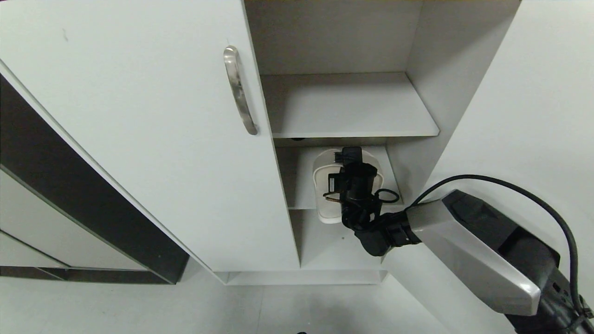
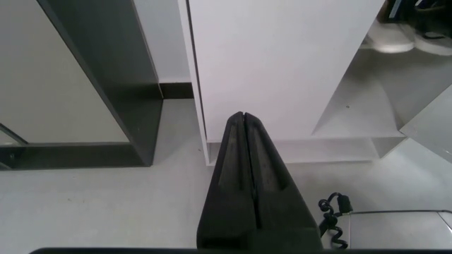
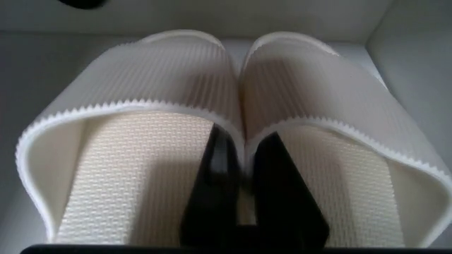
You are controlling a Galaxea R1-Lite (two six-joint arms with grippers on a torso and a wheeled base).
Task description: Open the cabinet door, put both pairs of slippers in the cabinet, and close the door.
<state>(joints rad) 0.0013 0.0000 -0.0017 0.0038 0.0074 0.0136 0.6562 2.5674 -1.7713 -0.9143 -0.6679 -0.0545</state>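
Pale grey floor (image 2: 106,204) runs up to the tall white cabinet (image 1: 348,106). Its right door (image 1: 533,116) stands open, and the left door with the curved metal handle (image 1: 239,90) is closed. I see my right gripper (image 3: 244,152) inside the cabinet, opening around the touching inner straps of the pair of cream ribbed slippers (image 3: 141,92). They rest on the shelf just under the top visible one. My left gripper (image 2: 244,120) hangs over the floor before the cabinet, fingers pressed together.
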